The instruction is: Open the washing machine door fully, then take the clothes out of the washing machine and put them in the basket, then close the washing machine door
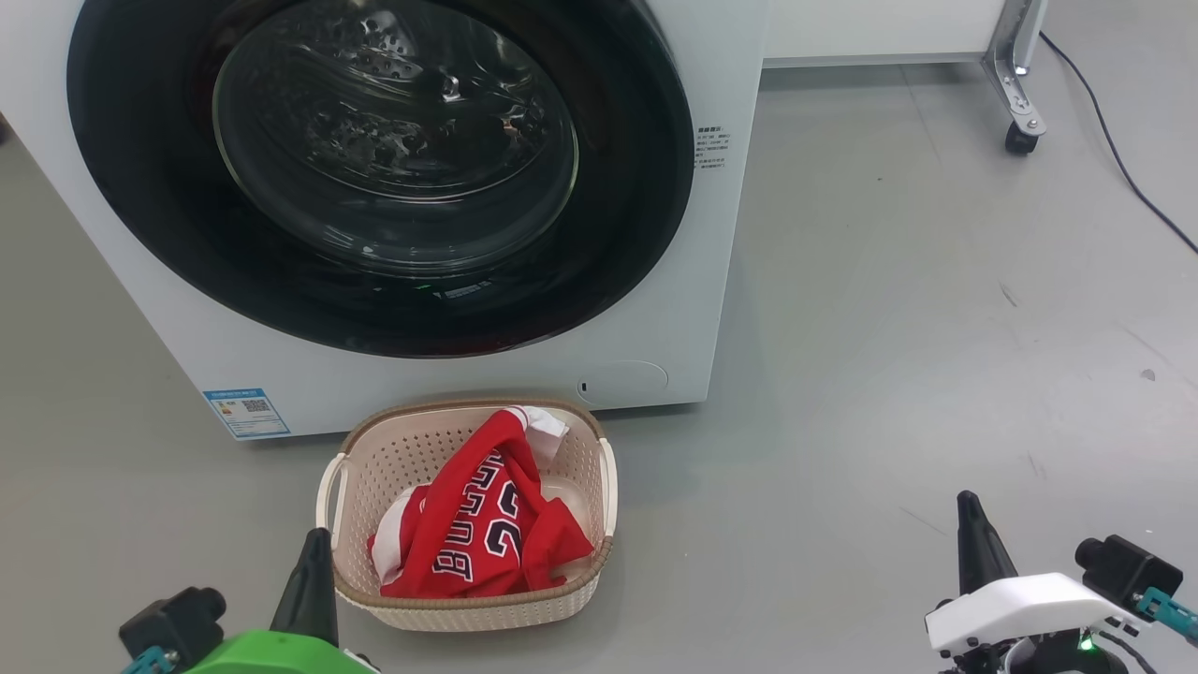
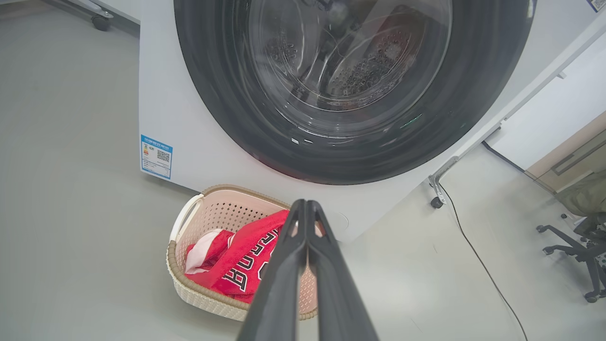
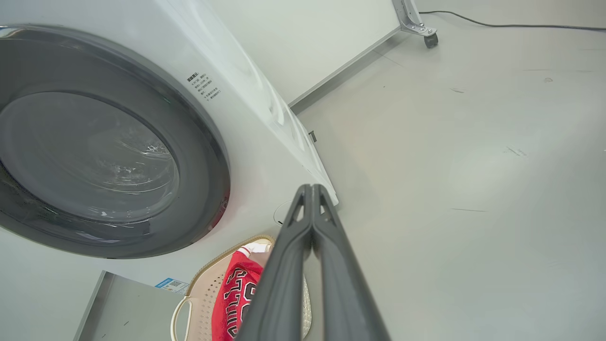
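Observation:
The white washing machine stands ahead with its round black-rimmed door flat against the front, shut. On the floor before it sits the cream basket holding the red clothes, a jersey with dark lettering. My left gripper is shut and empty at the basket's near left corner. My right gripper is shut and empty over bare floor, well to the right of the basket. The left wrist view looks past its gripper at the basket, the clothes and the door; the right wrist view shows its gripper.
A white panel on a metal caster leg stands at the back right, with a black cable trailing over the grey floor. An office chair base shows at the right in the left wrist view.

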`<state>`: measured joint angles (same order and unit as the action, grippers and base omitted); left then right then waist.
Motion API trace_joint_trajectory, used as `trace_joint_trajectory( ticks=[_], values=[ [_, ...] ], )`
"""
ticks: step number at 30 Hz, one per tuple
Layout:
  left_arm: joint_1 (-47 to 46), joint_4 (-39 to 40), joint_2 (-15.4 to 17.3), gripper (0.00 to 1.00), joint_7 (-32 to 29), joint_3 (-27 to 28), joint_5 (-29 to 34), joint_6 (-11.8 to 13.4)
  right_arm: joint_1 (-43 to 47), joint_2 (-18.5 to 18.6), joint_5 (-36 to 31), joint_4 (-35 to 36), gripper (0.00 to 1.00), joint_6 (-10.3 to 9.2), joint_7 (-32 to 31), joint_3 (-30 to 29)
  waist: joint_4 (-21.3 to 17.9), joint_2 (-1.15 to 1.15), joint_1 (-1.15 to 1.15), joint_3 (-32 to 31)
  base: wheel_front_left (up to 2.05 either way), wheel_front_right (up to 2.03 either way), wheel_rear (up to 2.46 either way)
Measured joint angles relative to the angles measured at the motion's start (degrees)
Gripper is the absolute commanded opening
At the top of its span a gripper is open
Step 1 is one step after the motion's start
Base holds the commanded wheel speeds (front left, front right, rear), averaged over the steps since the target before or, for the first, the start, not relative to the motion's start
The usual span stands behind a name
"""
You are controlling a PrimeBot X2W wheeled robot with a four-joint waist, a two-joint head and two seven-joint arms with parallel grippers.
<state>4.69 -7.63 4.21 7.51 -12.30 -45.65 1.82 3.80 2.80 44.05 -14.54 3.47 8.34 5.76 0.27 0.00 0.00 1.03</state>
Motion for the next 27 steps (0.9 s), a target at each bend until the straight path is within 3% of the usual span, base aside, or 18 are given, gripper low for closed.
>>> trace_joint_trajectory(
  ticks=[27],
  values=[
    [-2.61, -2.68, 0.41, 0.00, -4.01, 4.75, -20.54, -2.75, -2.55, 0.49, 20.27, -0.22, 0.00, 1.20, -5.09, -4.19, -0.12, 0.00, 0.00, -0.33, 0.00, 0.00, 0.00]
  ],
)
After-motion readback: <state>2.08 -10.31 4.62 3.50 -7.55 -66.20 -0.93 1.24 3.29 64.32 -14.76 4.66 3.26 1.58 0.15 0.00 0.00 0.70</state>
